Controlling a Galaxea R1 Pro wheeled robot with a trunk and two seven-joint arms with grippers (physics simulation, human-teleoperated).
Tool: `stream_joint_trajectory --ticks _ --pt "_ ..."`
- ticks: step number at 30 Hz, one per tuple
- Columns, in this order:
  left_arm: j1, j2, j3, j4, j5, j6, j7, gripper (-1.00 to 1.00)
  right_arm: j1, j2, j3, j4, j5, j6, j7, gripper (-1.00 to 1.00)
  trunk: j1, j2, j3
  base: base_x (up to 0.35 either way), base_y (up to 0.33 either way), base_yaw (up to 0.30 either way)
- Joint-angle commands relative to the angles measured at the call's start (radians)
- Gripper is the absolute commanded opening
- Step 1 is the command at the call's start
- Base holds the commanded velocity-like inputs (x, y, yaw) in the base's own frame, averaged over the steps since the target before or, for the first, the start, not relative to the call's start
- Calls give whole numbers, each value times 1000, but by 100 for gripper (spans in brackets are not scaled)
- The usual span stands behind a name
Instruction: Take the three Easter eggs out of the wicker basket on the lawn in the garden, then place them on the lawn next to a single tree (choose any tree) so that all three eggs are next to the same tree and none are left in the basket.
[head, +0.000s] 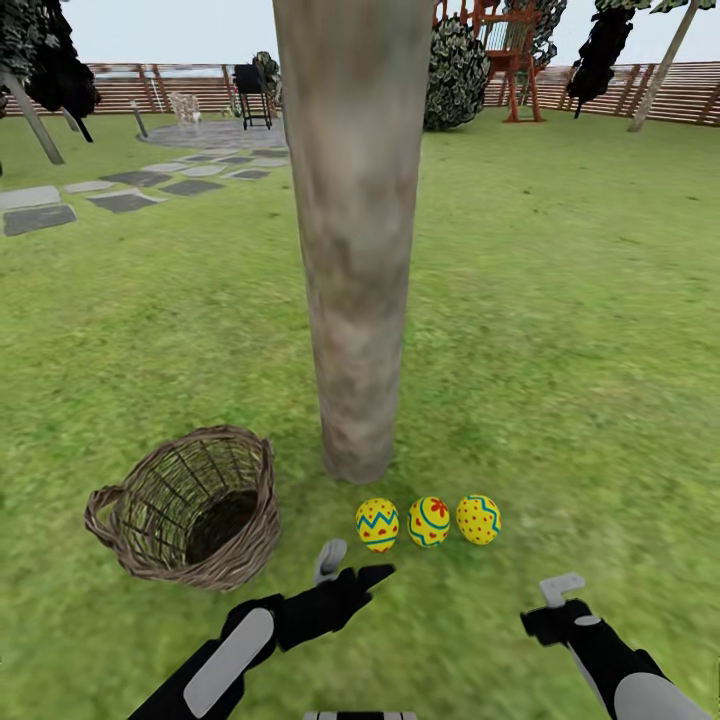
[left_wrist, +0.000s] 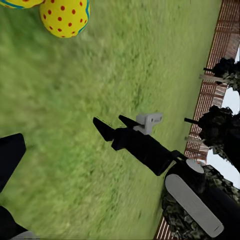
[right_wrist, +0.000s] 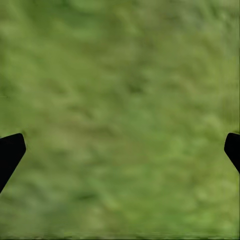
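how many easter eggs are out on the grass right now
3, in a row on the lawn just in front of the tree: left egg, middle egg, right egg. The basket looks empty.

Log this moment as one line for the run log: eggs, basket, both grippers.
eggs: three in a row on lawn by tree | basket: upright, empty | left gripper: open, empty | right gripper: open over grass

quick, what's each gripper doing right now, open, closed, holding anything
Left gripper: open, holding nothing, just short of the three eggs.
Right gripper: open, empty, over bare lawn.
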Motion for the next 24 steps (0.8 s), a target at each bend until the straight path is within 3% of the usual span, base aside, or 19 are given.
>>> stream_joint_trajectory --ticks 1,18,24 --pt "-1 1 -3 5 5 1 -1 100 0 1 -8 6 9 4 8 100 -4 7 3 0 0 0" --pt "1 6 -6 20 5 0 0 100 0 6 -5 64 17 3 0 100 -69 126 56 0 0 0" --pt "1 42 0 100 5 1 -1 100 0 4 -5 64 15 1 -3 100 -92 168 75 0 0 0"
